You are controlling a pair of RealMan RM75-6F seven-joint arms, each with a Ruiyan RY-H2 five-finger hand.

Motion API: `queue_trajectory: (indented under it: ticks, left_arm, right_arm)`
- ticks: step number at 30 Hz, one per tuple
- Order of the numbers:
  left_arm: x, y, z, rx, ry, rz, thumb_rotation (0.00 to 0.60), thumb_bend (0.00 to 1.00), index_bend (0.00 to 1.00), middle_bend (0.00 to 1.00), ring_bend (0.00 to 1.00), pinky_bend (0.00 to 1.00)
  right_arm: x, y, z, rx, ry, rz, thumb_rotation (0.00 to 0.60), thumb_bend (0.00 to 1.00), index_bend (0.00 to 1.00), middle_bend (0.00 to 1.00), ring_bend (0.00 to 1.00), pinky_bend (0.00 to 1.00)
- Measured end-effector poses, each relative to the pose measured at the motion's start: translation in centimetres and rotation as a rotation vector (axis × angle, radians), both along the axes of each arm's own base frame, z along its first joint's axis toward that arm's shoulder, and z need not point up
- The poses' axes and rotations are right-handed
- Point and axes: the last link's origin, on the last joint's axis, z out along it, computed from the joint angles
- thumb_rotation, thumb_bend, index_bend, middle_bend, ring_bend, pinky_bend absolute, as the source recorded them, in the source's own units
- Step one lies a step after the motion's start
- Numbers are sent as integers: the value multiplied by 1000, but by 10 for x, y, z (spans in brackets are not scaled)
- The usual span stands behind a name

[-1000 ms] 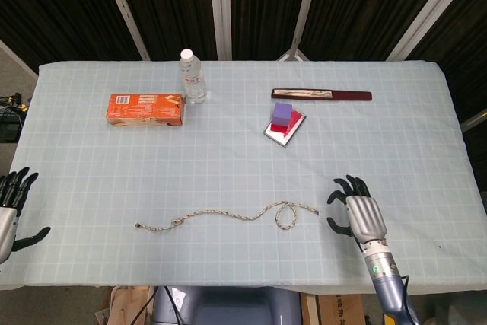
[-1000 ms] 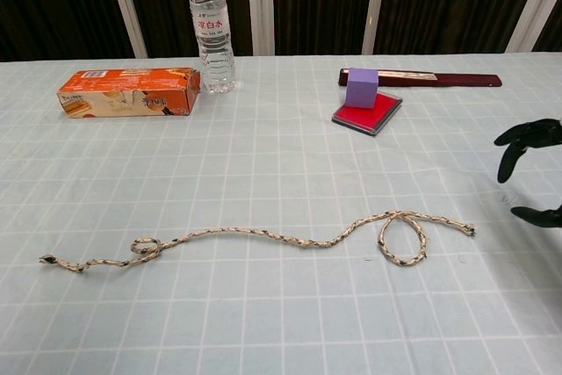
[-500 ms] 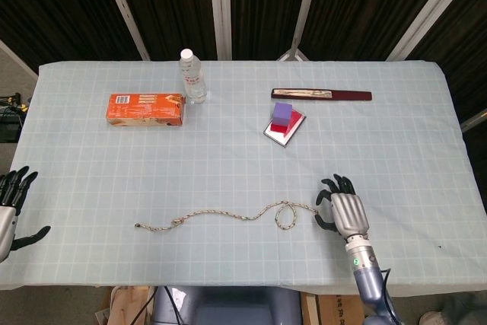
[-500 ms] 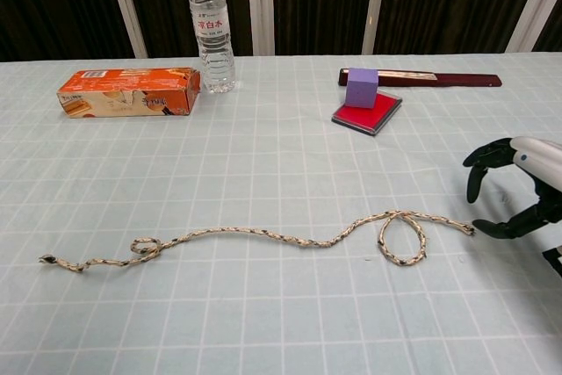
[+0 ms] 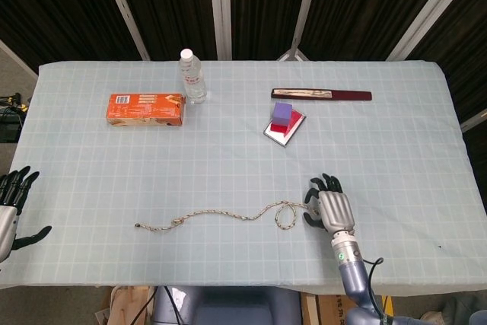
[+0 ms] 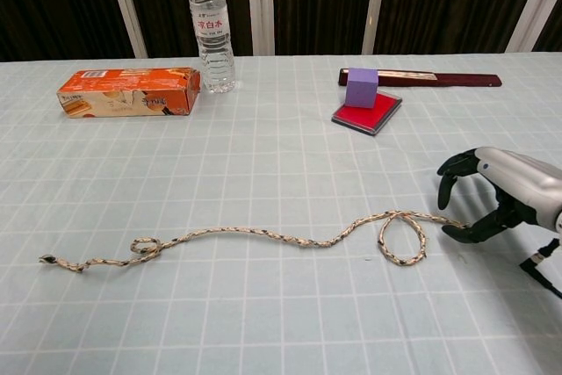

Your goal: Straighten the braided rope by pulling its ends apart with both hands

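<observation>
Braided rope (image 6: 263, 234) end between right hand (image 6: 492, 195) fingers

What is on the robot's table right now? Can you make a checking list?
Surface: table under a pale checked cloth.
Job's things: braided rope lies wavy, a loop near its right end, a small curl near its left end.
Clutter: orange box, water bottle, purple block on a red pad, long dark case, all at the far side.
Hands: right hand at the rope's right end, fingers apart around it, no grip seen; left hand above the table's left edge, holding nothing.
Cables: thin wire at the right wrist.
Surroundings: dark panels with pale struts behind.
</observation>
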Motion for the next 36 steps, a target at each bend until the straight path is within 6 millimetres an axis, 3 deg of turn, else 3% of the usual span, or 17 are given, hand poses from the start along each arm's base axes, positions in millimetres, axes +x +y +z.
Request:
queue_trajectory:
  ticks: [14, 36]
  left_arm:
    - [0, 1, -1, -7, -4, -1, 600, 0, 0, 0, 0, 0]
    - [0, 2, -1, -2, -6, -2, 600, 0, 0, 0, 0, 0]
  right_arm:
    - [-1, -8, -6, 0, -5, -31, 600, 385, 561, 222, 23, 0]
    - [-2, -6, -10, 7, -4, -40, 600, 395, 568, 223, 23, 0]
